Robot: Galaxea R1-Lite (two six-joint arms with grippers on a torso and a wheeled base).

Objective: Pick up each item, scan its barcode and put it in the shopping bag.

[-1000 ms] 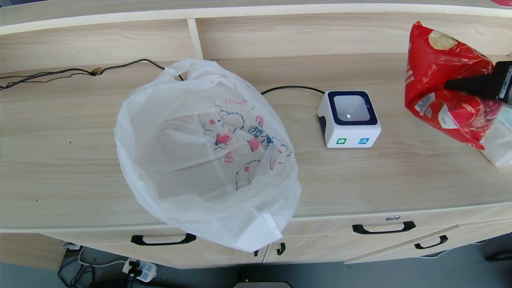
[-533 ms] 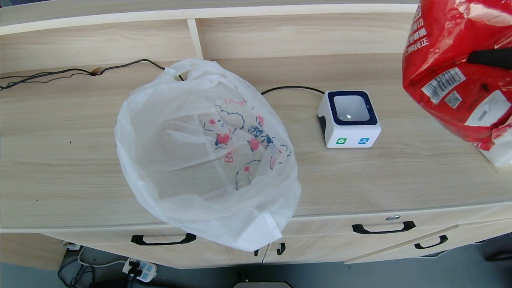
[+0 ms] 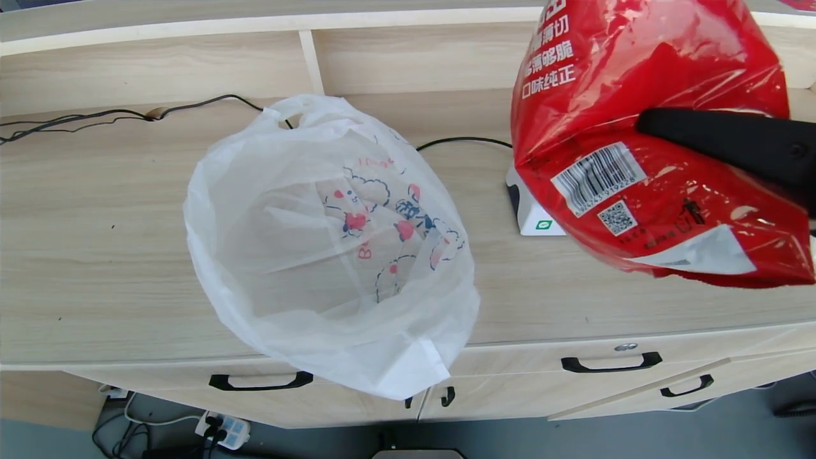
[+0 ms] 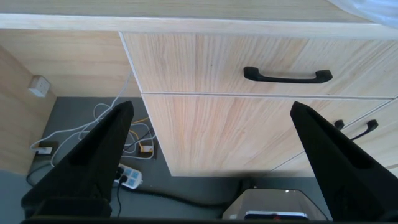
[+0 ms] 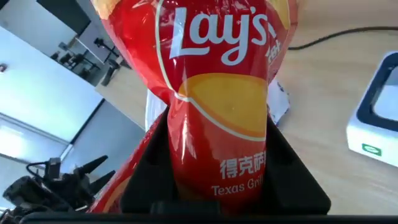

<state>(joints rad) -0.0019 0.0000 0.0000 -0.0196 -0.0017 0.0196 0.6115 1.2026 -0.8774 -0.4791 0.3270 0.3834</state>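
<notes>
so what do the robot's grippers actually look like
Both are plain matte black. The left gripper has two broad, wedge-shaped fingers that taper to points. The right gripper has the same smooth black fingers, one long and tapered in the head view.

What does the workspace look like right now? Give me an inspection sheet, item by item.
Surface: light wooden counter.
Job's things: white shopping bag open on counter; red chips bag held above the barcode scanner, barcode label facing up.
Clutter: nothing seen.
Grippers: right gripper shut on the red chips bag; left gripper open, low before the drawers.
Cables: black cables at counter's back; scanner lead.
Surroundings: power strip on floor.
</notes>
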